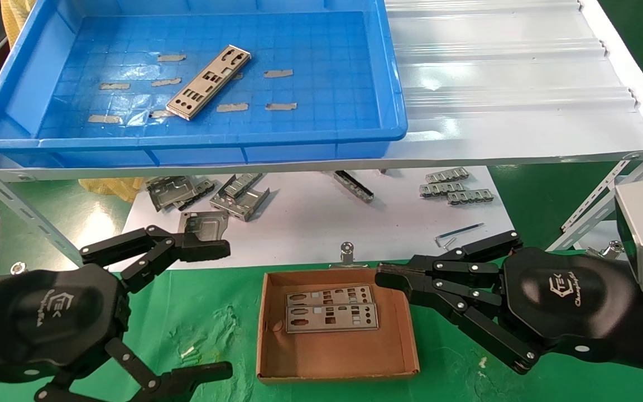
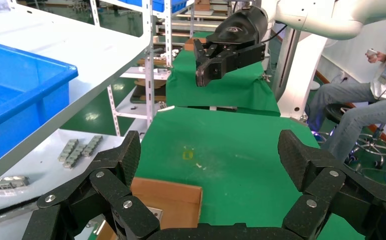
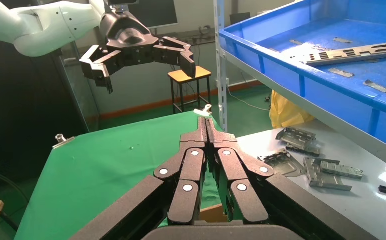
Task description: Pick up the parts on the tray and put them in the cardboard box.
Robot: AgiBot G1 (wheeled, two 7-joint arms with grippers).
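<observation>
One silver-grey plate (image 1: 209, 82) lies at an angle on the floor of the blue tray (image 1: 187, 139); it also shows in the right wrist view (image 3: 351, 52). Two more plates (image 1: 331, 307) lie flat side by side in the cardboard box (image 1: 335, 371) on the green cloth. My left gripper (image 1: 228, 310) is open and empty, left of the box. It spans bare cloth in its own view (image 2: 211, 150), with the box's corner (image 2: 166, 195) beside one finger. My right gripper (image 1: 380, 274) is shut and empty, its tip over the box's far right corner; its own view (image 3: 206, 122) shows the jaws pressed together.
The tray stands on a white ribbed shelf (image 1: 511, 84) above the table. Bent grey brackets (image 1: 210, 195) and small grey pieces (image 1: 455, 187) lie on a white sheet under the shelf, with a hex key (image 1: 458, 231) and a metal clip (image 1: 346, 254). Slanted shelf struts (image 1: 14, 206) flank both arms.
</observation>
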